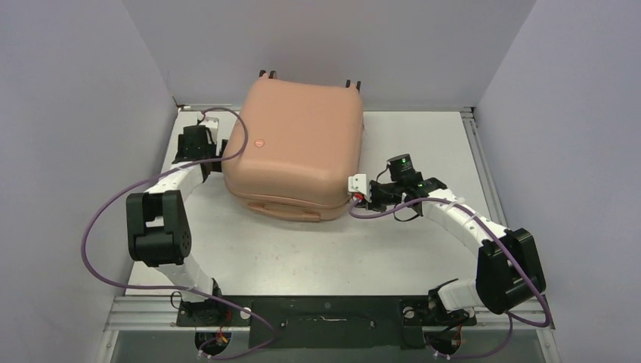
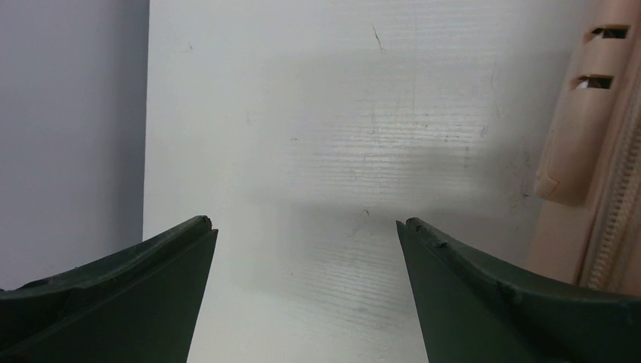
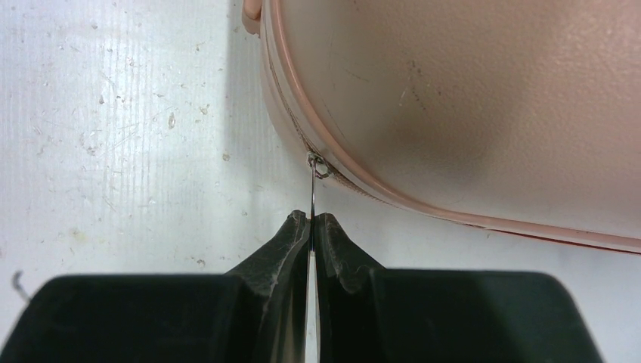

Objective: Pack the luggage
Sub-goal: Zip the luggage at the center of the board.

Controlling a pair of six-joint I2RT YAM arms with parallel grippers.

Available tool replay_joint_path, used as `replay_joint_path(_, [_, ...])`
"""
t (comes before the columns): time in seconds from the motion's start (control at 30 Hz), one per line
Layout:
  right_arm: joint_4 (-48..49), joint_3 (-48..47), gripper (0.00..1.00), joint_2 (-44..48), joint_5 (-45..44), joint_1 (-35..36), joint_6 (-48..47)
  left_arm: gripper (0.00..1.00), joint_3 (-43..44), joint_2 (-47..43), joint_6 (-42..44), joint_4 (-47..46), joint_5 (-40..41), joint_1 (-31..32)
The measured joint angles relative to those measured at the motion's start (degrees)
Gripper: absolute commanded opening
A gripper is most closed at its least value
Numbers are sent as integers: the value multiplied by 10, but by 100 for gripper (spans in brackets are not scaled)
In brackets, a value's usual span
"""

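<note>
The suitcase (image 1: 298, 144) sits on the table (image 1: 302, 249); the right gripper (image 3: 311, 221) pinches its thin zipper pull (image 3: 312, 189), and the left gripper (image 2: 304, 221) gapes beside it. Unbraced, the suitcase could drag, or the pull slip free

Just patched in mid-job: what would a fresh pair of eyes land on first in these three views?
The peach-pink hard-shell suitcase dominates, lying lid up at the middle back of the white table. At its near right corner, the right fingers are pinched shut on the thin metal zipper pull. The left fingers stand wide open and empty beside the suitcase's left side.
</note>
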State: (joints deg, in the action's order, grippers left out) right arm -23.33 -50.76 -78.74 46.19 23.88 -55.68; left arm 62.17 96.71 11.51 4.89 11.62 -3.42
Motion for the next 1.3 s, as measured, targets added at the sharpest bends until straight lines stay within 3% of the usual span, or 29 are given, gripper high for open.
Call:
replay_joint_path(0.2, [-3, 0, 5, 0, 14, -7, -4, 96, 18, 40, -1, 12, 18, 5])
replay_joint_path(0.6, [-46, 3, 5, 23, -24, 17, -44, 96, 10, 25, -6, 29, 88, 57])
replay_joint_path(0.9, [-87, 10, 5, 43, -54, 45, -19, 96, 10, 18, -22, 52, 111, 95])
replay_joint_path(1.3, [-106, 16, 5, 37, -10, -71, 43, 96, 11, 12, -78, 99, 96, 137])
